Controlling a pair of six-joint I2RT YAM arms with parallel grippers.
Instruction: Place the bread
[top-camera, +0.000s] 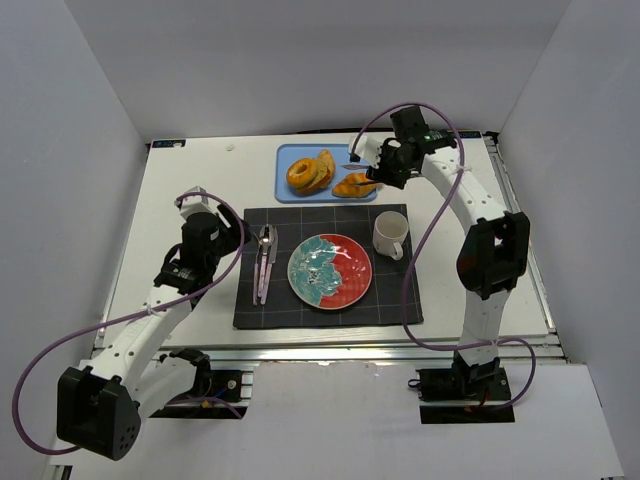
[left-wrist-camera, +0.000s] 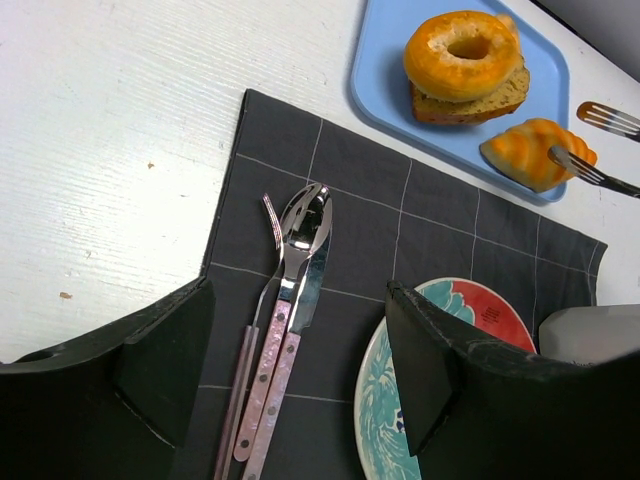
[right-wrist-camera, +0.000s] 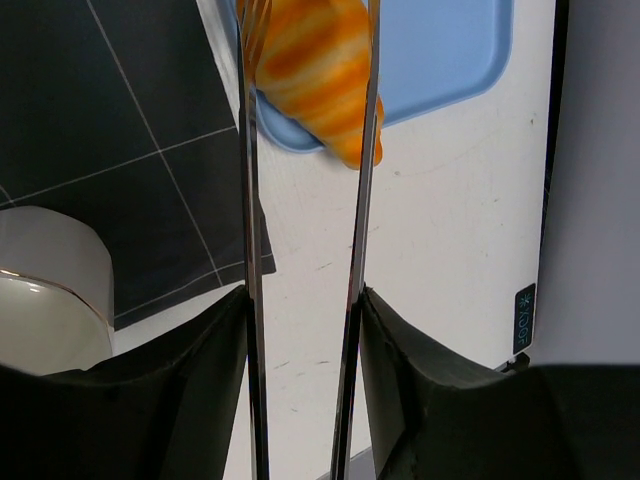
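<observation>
An orange croissant (top-camera: 354, 185) lies at the right front corner of the blue tray (top-camera: 290, 192). It also shows in the left wrist view (left-wrist-camera: 530, 150) and the right wrist view (right-wrist-camera: 315, 70). My right gripper (top-camera: 385, 170) holds metal tongs (right-wrist-camera: 362, 200), whose two tips straddle the croissant. I cannot tell whether they squeeze it. A bagel on a bread slice (left-wrist-camera: 462, 52) sits at the tray's left. The red and teal plate (top-camera: 330, 271) lies bare on the dark placemat (top-camera: 390, 300). My left gripper (left-wrist-camera: 300, 370) is open and empty above the cutlery (left-wrist-camera: 290, 300).
A white mug (top-camera: 390, 235) stands on the placemat right of the plate, close under the right arm. The knife, fork and spoon lie left of the plate. White walls close in the table on three sides.
</observation>
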